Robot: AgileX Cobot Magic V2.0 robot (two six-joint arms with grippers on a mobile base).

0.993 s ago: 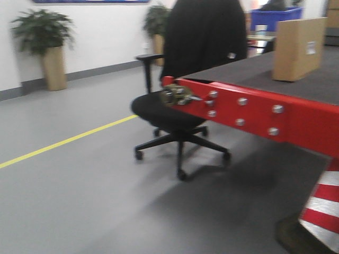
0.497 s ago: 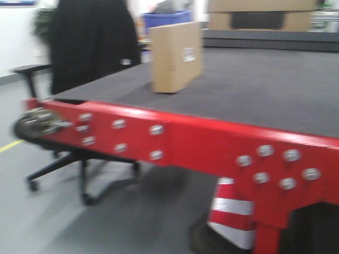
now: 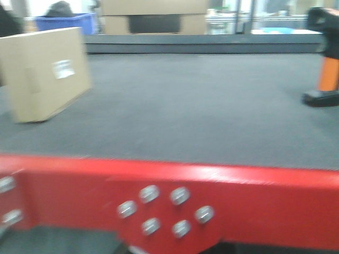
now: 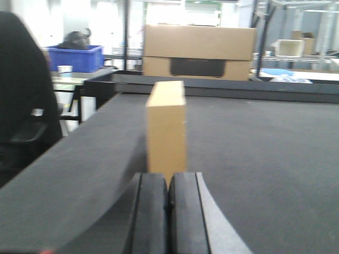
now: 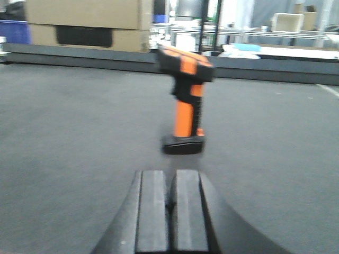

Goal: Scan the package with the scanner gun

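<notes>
Left fingers pressed together, empty, facing the package; right fingers likewise, facing the seemingly upright scanner gun.

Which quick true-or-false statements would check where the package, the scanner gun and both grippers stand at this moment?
1. The scanner gun stands upright on its base on the table. True.
2. The right gripper holds the scanner gun. False: it is shut on nothing, and the scanner gun stands apart, ahead of it.
3. The package shows a white label on one face. True.
4. The left gripper is open around the package. False: it is shut, with the package ahead of it, untouched.
</notes>
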